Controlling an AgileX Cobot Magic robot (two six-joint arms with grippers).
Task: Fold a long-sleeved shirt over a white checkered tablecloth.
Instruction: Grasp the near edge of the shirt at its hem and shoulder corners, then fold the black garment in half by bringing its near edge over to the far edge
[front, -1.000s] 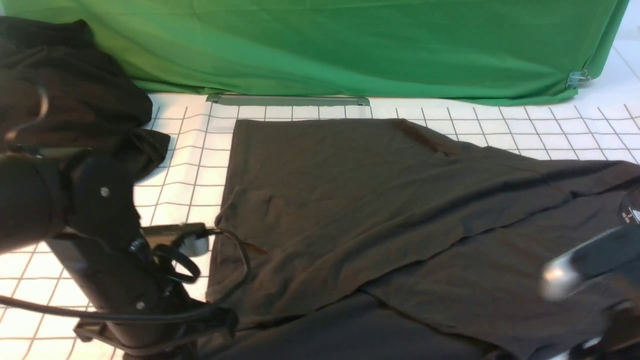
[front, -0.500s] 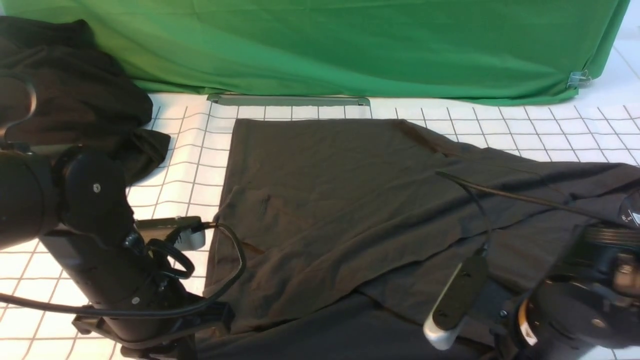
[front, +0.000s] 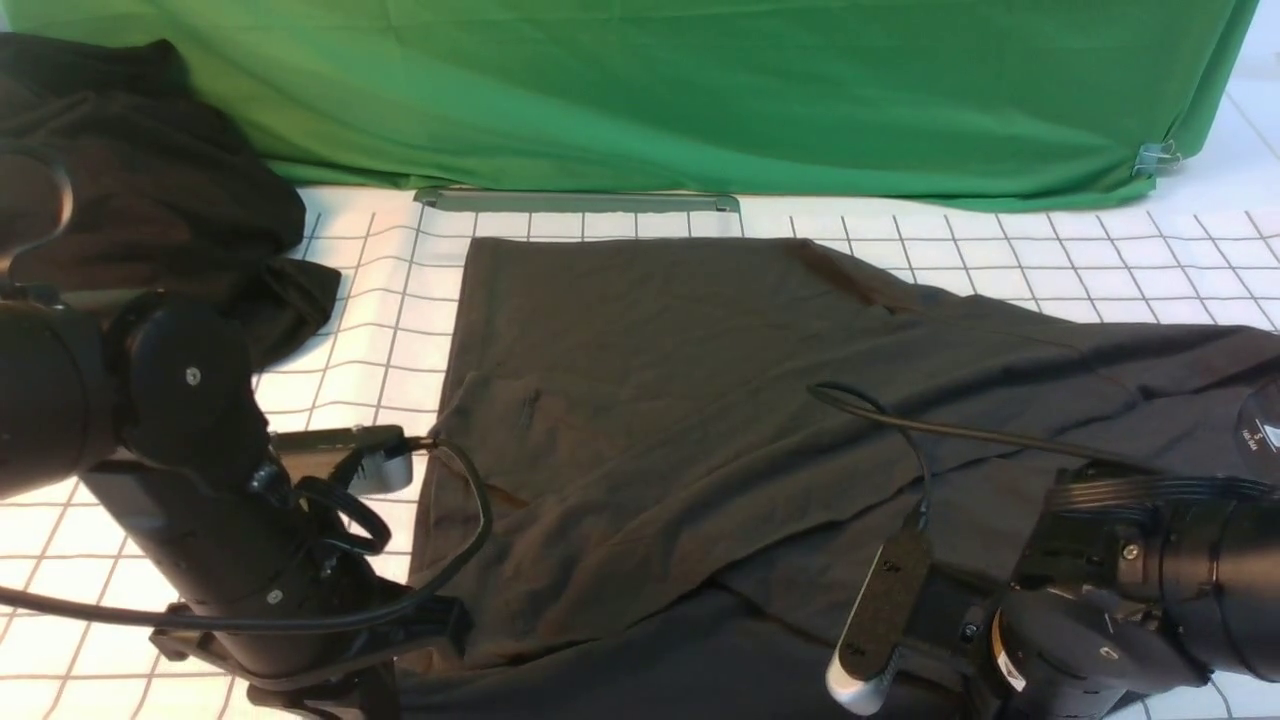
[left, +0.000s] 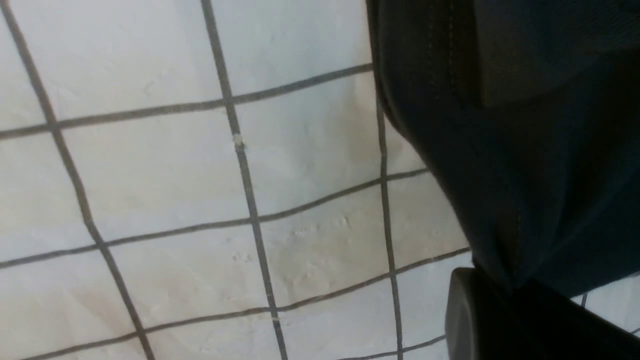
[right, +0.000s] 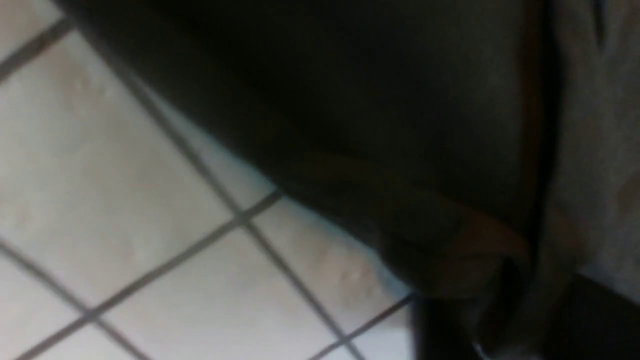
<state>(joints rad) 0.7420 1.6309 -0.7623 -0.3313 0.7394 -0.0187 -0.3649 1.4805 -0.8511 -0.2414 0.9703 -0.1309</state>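
Shows a large dark charcoal-grey long-sleeved knit shirt (front: 700, 400) spread over a wide white tablecloth checked with thin dark grey lines (front: 380, 330), reaching from left of centre out past the right edge of the front view. Places the shirt's far edge straight and just short of a flat grey metal strip (front: 580, 201) at the tablecloth's far side, with the round neck and its white-printed label (front: 1258, 425) at the far right. Reveals a diagonal crease across the body, with an upper layer overlapping a lower one toward the near side. Finds the left gripper (left: 500, 190) closed tight on the shirt's stitched edge at the near left corner, with dark fabric pinched between its two black fingers (left: 525, 320) just above the tablecloth's grid. Sets the left arm (front: 200, 520) low over the near left of the surface, with a looped cable beside it. Puts the right arm (front: 1140, 590) low over the shirt's near right part, with a thin black cable (front: 960, 432) trailing above the fabric. Cannot tell how wide the right gripper (right: 500, 325) stands or whether it has hold of anything: blurred wrist view, only dark bunched cloth against white squares. Shows a crumpled deeper-black garment (front: 140, 170) heaped at the far left, partly on the tablecloth, apart from the shirt. Backs everything with a plain green fabric drape (front: 700, 90), pinned by a small metal clip (front: 1157, 157) at its right end.
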